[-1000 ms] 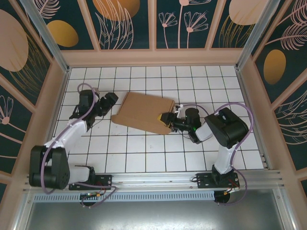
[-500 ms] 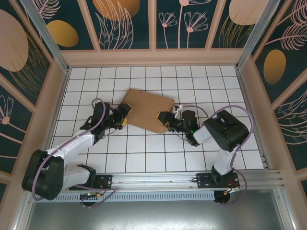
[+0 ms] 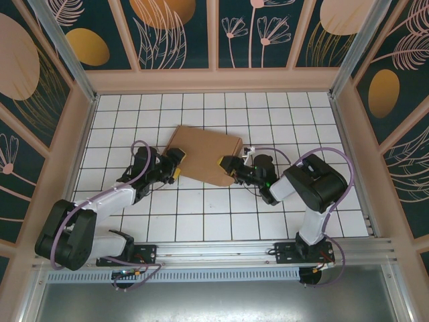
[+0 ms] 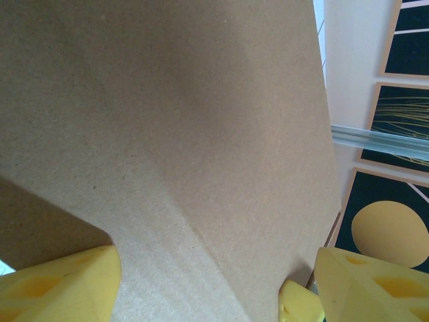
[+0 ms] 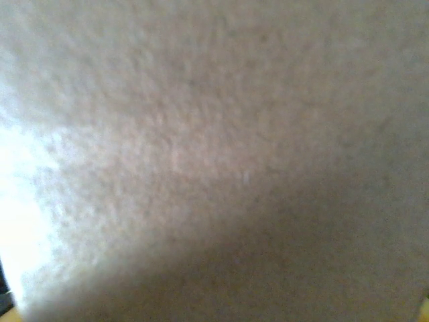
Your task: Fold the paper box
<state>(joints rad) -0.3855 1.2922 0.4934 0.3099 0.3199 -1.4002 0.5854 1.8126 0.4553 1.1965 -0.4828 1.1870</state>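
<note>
The paper box (image 3: 204, 154) is plain brown cardboard lying flat-ish on the white tiled floor, mid-table. My left gripper (image 3: 175, 164) is at its left edge. In the left wrist view the box's creased surface (image 4: 174, 134) lies close ahead, and the gripper (image 4: 214, 295) is open, its yellow fingers (image 4: 60, 285) standing wide apart at the bottom corners. My right gripper (image 3: 228, 166) presses against the box's near right corner. The right wrist view is a blur of cardboard (image 5: 214, 161) right at the lens, so how those jaws stand is hidden.
Tan side walls (image 3: 74, 141) and a back wall with dark leaf panels enclose the tiled floor (image 3: 201, 215). The metal rail (image 3: 221, 251) carrying both arm bases runs along the near edge.
My left arm has swung in from the far left and brought its gripper up to the box's left edge. The right gripper has hardly moved, staying at the box's corner.
</note>
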